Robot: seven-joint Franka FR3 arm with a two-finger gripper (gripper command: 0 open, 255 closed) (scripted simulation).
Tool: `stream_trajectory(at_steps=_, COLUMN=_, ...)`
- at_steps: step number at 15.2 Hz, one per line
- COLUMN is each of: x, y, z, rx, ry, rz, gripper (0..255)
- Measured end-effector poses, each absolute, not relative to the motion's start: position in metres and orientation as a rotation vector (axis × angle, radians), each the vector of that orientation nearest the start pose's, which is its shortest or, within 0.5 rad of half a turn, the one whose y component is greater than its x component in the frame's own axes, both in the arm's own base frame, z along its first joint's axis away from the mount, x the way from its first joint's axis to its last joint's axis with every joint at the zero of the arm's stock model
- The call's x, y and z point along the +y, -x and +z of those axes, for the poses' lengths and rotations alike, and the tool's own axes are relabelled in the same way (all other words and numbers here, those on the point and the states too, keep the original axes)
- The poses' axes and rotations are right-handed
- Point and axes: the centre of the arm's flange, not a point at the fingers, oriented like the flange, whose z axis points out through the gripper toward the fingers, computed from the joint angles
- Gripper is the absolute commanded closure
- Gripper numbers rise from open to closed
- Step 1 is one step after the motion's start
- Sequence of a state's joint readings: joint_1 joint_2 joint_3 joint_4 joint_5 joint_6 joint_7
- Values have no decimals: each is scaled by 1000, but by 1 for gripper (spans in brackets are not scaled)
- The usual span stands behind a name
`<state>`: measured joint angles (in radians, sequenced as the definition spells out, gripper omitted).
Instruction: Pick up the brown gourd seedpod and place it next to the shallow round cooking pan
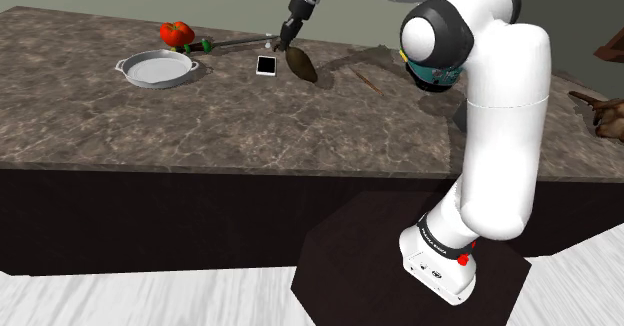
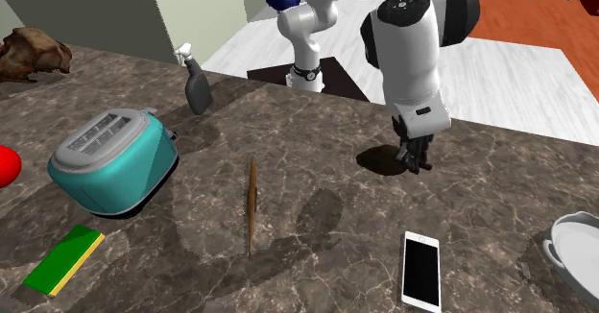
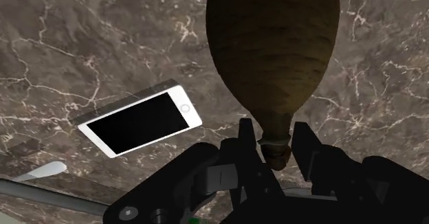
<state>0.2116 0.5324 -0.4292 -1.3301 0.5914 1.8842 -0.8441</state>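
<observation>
The brown gourd seedpod [image 3: 275, 44] is a ribbed, bulbous pod that narrows to a thin stem. My black gripper [image 3: 275, 150] is shut on that stem, one finger on each side. In the shoulder view the gripper [image 1: 285, 44] holds the pod [image 1: 301, 64] slanted, low over the dark marble counter, just right of a white phone [image 1: 266, 65]. I cannot tell whether the pod touches the counter. The shallow round grey pan [image 1: 155, 69] lies further to that view's left. From the second exterior view the gripper [image 2: 415, 157] points down, and the pan [image 2: 576, 249] is at the right edge.
The phone [image 3: 141, 119] lies between pod and pan. A red vegetable [image 1: 177, 33] and a green-handled tool [image 1: 205, 45] sit behind the pan. A teal toaster [image 2: 115, 159], spray bottle [image 2: 197, 85], thin brown stick [image 2: 251, 204] and green sponge [image 2: 63, 258] stand away from the pan.
</observation>
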Motion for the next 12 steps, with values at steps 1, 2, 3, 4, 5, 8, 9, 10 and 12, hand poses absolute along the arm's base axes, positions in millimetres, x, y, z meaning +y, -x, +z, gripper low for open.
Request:
stream_trajectory(at_steps=1, x=-34, y=-718, z=457, rx=-735, ry=2751, rz=-344, gripper=255)
stream_trajectory(at_steps=2, x=-22, y=-723, z=456, rx=-736, ry=2751, rz=-345, gripper=255)
stream_trajectory(at_steps=3, x=-9, y=-725, z=454, rx=-735, ry=2751, rz=-344, gripper=255)
stream_trajectory(at_steps=4, x=5, y=-725, z=452, rx=-735, ry=2751, rz=-344, gripper=255)
stream_trajectory(at_steps=5, x=17, y=-729, z=452, rx=-735, ry=2751, rz=-344, gripper=255)
stream_trajectory(at_steps=8, x=54, y=-742, z=449, rx=-735, ry=2751, rz=-344, gripper=255)
stream_trajectory(at_steps=9, x=68, y=-742, z=448, rx=-735, ry=2752, rz=-344, gripper=255)
stream_trajectory(at_steps=10, x=82, y=-744, z=447, rx=-736, ry=2751, rz=-344, gripper=255)
stream_trajectory(at_steps=12, x=108, y=-752, z=448, rx=-736, ry=2751, rz=-345, gripper=255)
